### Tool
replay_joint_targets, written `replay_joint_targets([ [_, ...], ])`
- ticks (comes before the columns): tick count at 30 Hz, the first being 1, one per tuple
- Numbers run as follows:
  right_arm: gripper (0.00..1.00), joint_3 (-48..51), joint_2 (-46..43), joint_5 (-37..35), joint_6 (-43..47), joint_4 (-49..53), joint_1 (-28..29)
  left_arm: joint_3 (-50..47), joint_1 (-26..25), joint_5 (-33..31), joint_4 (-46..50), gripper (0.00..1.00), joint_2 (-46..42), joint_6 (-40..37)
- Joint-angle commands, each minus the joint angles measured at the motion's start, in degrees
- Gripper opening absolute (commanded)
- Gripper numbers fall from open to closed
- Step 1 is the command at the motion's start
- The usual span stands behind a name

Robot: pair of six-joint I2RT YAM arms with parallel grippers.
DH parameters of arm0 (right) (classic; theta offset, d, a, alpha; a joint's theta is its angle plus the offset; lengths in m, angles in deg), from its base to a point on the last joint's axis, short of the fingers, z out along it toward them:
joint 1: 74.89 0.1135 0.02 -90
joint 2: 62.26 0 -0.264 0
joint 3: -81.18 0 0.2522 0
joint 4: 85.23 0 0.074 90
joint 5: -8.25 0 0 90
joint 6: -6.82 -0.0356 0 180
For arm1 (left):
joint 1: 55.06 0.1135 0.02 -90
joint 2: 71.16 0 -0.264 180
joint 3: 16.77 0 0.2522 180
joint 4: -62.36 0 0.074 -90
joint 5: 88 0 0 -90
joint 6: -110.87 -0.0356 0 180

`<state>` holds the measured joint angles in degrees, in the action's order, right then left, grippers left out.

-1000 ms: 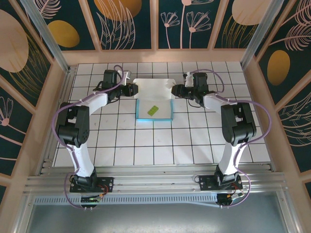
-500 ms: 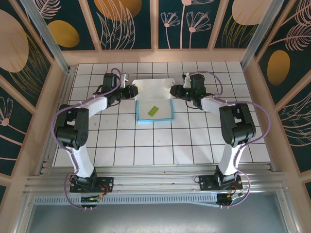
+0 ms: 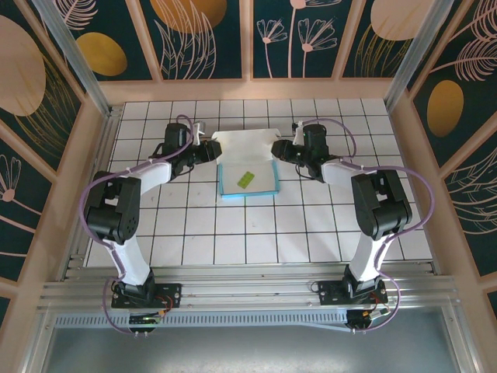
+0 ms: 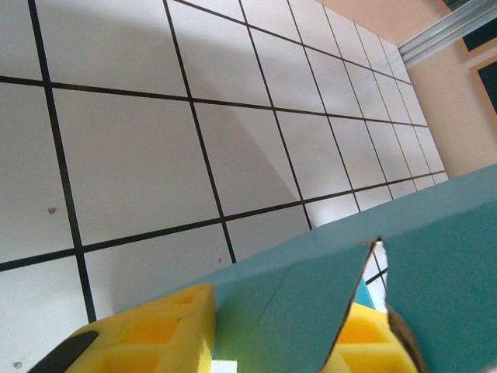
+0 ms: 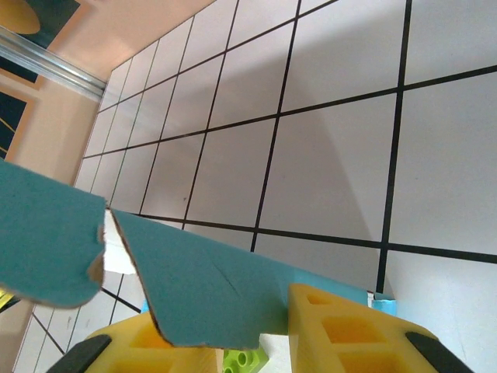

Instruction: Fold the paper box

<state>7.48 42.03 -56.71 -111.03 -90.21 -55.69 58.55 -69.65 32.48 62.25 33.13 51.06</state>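
Your top camera looks down from above and behind the arm bases (image 3: pixel 144 294), over the whole tabletop (image 3: pixel 233 229). Each wrist camera sits low and very close — aimed across that surface past the paper box (image 4: pixel 435 233), shared by all three views.
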Motion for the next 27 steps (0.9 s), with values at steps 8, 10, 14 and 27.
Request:
replay_joint_targets([
  [8, 0.27, 5.9, -2.6, -0.9, -1.6, -2.7, 2.4, -7.1, -1.5, 0.6, -6.4, 0.32, -4.2, 3.2],
  [10, 0.27, 7.2, -3.0, -1.2, -1.7, -3.2, 2.7, -8.9, -1.9, 0.8, -8.5, 0.32, -4.7, 3.6],
  [14, 0.27, 9.5, -4.3, -1.7, -1.6, -4.3, 3.4, -12.8, -2.8, 1.5, -13.8, 0.33, -5.7, 4.6],
  [27, 0.27, 15.5, -6.8, -3.2, -1.9, -8.0, 4.3, -21.4, -3.7, -0.7, -21.4, 0.34, -8.4, 6.1],
])
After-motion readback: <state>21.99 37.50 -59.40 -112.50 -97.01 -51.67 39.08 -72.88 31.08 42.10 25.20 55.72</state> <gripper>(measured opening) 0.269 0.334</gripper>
